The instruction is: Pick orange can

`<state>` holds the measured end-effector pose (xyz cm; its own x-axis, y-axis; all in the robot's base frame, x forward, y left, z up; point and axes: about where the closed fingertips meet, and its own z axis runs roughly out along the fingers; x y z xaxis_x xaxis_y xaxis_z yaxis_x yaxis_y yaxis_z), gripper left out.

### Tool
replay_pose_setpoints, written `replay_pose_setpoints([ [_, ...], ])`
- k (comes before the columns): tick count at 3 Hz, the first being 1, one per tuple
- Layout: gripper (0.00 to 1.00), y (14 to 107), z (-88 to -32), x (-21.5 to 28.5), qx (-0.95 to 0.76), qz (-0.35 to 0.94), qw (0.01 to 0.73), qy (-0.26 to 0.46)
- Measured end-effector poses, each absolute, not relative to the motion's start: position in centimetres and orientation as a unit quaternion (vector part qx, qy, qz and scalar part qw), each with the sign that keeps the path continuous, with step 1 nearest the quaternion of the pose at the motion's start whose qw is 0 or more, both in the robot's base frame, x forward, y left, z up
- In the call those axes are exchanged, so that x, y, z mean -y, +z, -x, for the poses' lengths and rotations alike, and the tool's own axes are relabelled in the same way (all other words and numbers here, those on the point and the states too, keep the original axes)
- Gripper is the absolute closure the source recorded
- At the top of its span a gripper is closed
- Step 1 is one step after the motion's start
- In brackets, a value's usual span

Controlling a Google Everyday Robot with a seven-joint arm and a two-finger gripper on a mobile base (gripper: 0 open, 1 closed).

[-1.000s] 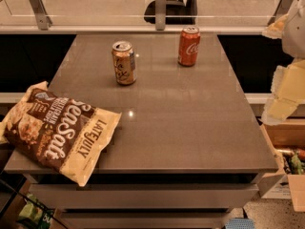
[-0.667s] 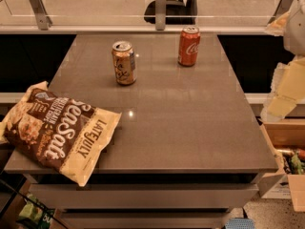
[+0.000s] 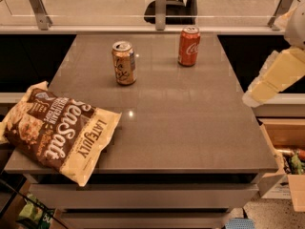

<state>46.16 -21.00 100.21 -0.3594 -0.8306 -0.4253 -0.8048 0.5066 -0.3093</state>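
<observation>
The orange can (image 3: pixel 124 63) is golden-tan with dark curly script and a silver top. It stands upright on the grey table (image 3: pixel 181 128), at the far left-centre. A red Coca-Cola can (image 3: pixel 188 46) stands upright to its right, a little farther back. My gripper (image 3: pixel 252 95) is the pale yellow-white shape at the right edge, hanging beside the table's right side. It is well to the right of both cans and touches nothing.
A large brown and cream SeaSalt snack bag (image 3: pixel 59 130) lies on the table's front left corner, overhanging the edge. A glass railing with metal posts (image 3: pixel 161 6) runs behind the table. An open cardboard box (image 3: pixel 286 156) stands on the floor at the right.
My arm at the right edge has moved a little to the left and up, towards the table. The cans and the bag have not moved.
</observation>
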Motion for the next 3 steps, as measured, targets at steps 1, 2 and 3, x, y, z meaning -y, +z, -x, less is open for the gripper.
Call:
replay_pose_setpoints([
  [1,0.0,99.7,-47.3,19.2,-0.83,0.45,0.329,0.01],
  [2,0.0,100.9,-48.8,18.9,-0.821,0.438,0.366,0.002],
  [3,0.0,100.8,-48.2,19.2,-0.823,0.428,0.375,0.004],
])
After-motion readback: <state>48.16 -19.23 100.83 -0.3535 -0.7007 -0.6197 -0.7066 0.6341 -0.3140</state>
